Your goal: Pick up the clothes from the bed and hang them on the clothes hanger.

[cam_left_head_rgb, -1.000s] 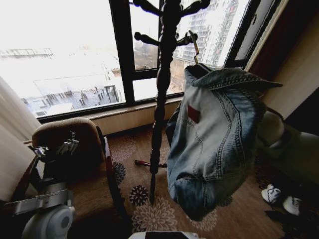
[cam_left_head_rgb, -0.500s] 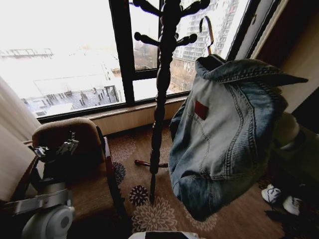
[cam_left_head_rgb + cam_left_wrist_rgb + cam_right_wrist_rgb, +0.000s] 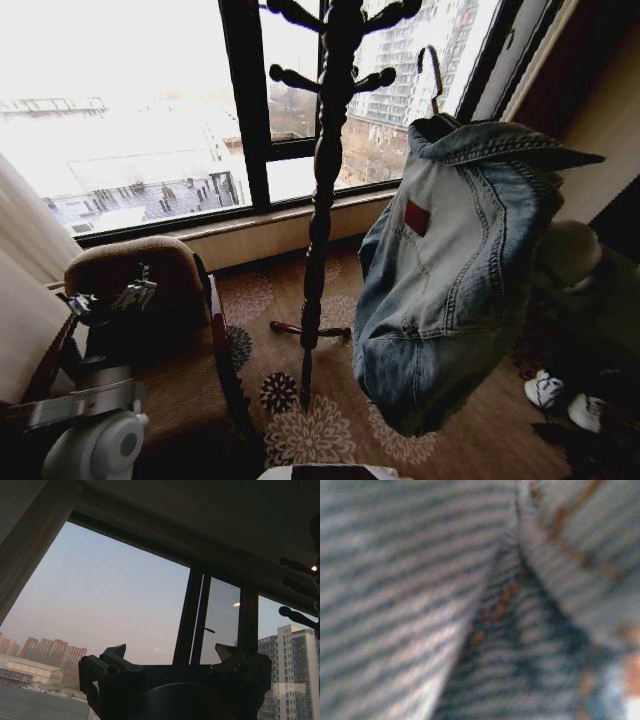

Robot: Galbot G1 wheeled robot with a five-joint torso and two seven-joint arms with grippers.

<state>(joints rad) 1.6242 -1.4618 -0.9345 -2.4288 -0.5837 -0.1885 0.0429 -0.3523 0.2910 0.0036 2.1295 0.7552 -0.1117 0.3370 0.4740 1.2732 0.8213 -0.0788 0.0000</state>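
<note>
Window bay, patterned carpet, coat stand (image 3: 322,170). Jacket (image 3: 450,270) on hanger (image 3: 432,70), aloft right of stand. Left gripper (image 3: 175,667) parted, idle; right grip: holding the jacket. Risk: hook misses peg, jacket drops.

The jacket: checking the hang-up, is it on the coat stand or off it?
Off. The jacket hangs in the air on its hanger; the hanger's hook sits beside the coat stand, touching no peg.

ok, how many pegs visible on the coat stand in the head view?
4. Upper pair: one left, one right of the coat stand. Lower pair: left, right. The frame cuts off the stand's top, so more may exist.
</note>
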